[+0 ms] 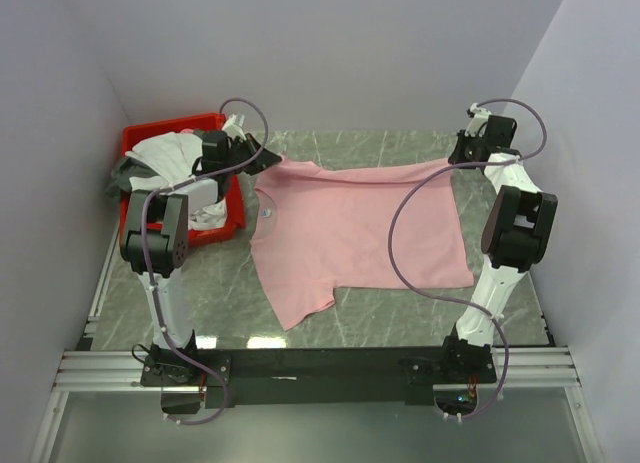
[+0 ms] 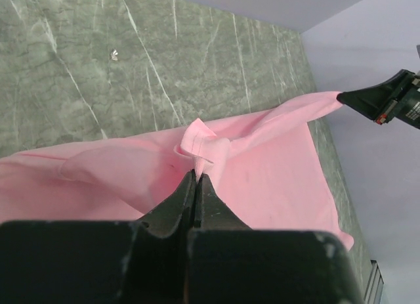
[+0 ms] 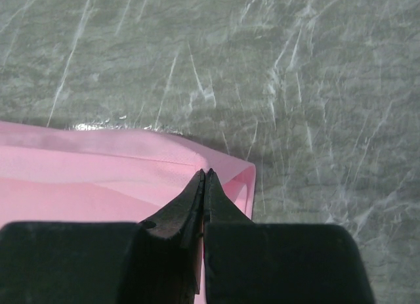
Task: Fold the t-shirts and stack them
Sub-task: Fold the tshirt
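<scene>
Right hand (image 3: 205, 174), pink t-shirt (image 3: 98, 176) corner partly underneath

- The desk (image 1: 400, 308) (image 2: 131, 67) (image 3: 295, 87) has a green, marble-patterned top with pale veins, and walls close it in at the back and on both sides.
- A pink t-shirt (image 1: 360, 228) (image 2: 275, 179) (image 3: 79, 179) is spread across the middle. Most of it lies flat, one sleeve points toward the near left, and its far edge is raised off the surface.
- A red bin (image 1: 165, 133) stands at the far left corner, just beside the shirt's left edge.
</scene>
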Action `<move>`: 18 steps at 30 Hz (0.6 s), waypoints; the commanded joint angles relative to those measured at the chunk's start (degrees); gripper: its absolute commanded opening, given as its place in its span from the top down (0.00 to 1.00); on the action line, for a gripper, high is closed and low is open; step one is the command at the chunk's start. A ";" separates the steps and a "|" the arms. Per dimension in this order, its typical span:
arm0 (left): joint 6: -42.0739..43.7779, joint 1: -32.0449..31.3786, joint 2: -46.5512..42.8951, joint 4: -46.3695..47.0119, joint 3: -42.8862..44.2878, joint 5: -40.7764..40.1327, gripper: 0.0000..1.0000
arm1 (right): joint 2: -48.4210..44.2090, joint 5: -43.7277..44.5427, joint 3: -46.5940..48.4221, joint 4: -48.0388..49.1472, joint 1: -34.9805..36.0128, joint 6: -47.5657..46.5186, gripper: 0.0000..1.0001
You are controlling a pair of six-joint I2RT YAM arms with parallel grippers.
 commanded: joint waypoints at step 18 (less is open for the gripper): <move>0.68 -2.91 -7.20 1.06 -3.44 -2.94 0.99 | 2.05 2.55 5.80 -3.38 -0.06 -0.97 1.00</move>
